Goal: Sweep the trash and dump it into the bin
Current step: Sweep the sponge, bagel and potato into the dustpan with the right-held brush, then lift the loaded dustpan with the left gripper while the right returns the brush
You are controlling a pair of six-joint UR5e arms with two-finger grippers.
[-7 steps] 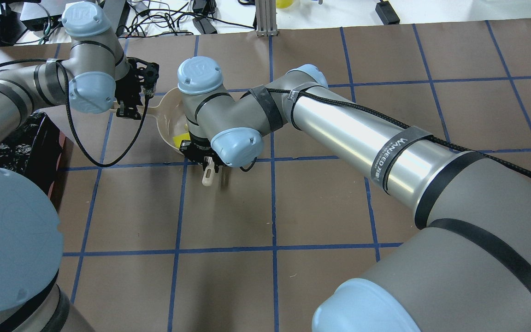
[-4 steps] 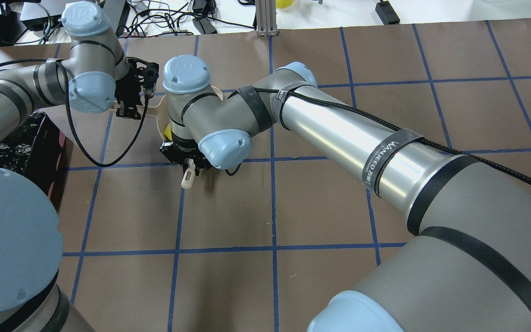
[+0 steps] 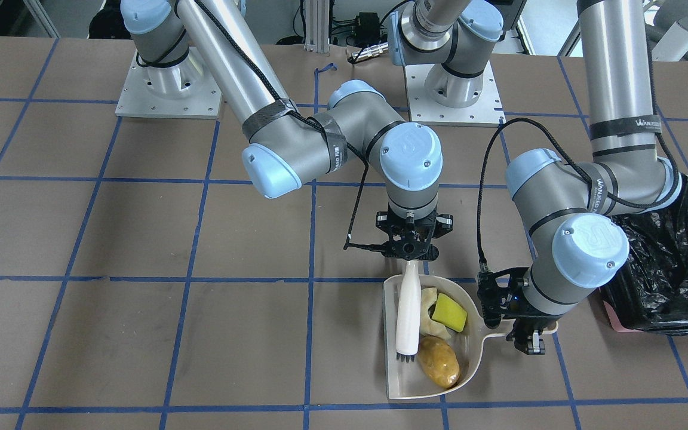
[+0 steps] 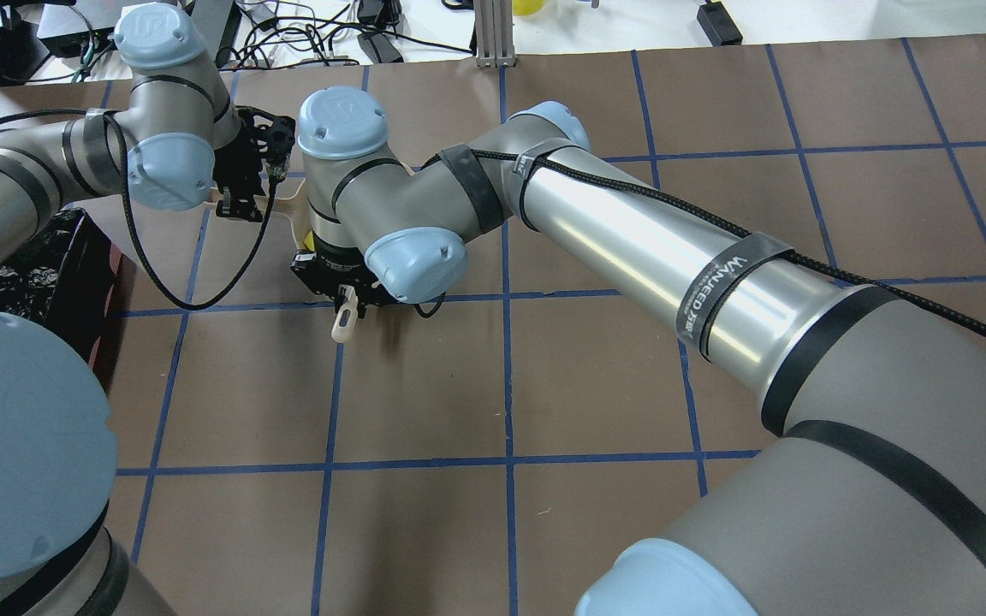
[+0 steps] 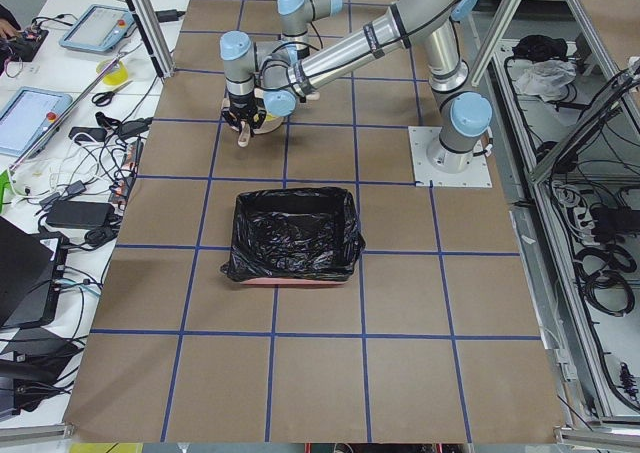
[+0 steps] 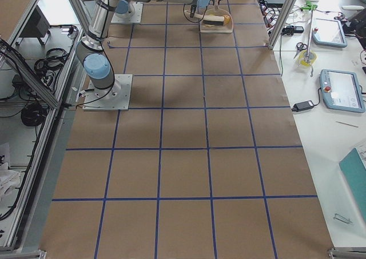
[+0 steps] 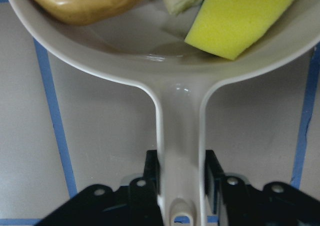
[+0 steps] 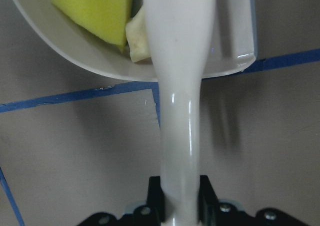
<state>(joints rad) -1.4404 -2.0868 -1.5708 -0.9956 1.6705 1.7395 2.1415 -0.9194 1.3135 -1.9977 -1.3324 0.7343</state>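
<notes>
A beige dustpan [image 3: 401,382] lies on the table and holds the trash: a golden-brown potato-like lump [image 3: 439,361], a pale crescent piece [image 3: 429,310] and a yellow sponge wedge [image 3: 450,312]. My left gripper [image 3: 529,334] is shut on the dustpan's handle [image 7: 181,136]. My right gripper [image 3: 409,251] is shut on a white brush [image 3: 408,310], which lies along the pan's inside with its bristles beside the lump. The bin [image 3: 660,280], pink-based with a black bag, stands just beyond my left arm. It shows open-topped in the exterior left view [image 5: 293,235].
The brown table carries a blue tape grid. Both arm bases [image 3: 168,83] are bolted at the robot's side. Cables and devices lie past the far edge by an aluminium post [image 4: 490,34]. My right forearm [image 4: 630,231] crosses over the table's middle.
My right gripper has moved left in the overhead view with the brush, over the dustpan, and now covers most of it. The left arm and dustpan have not moved.
</notes>
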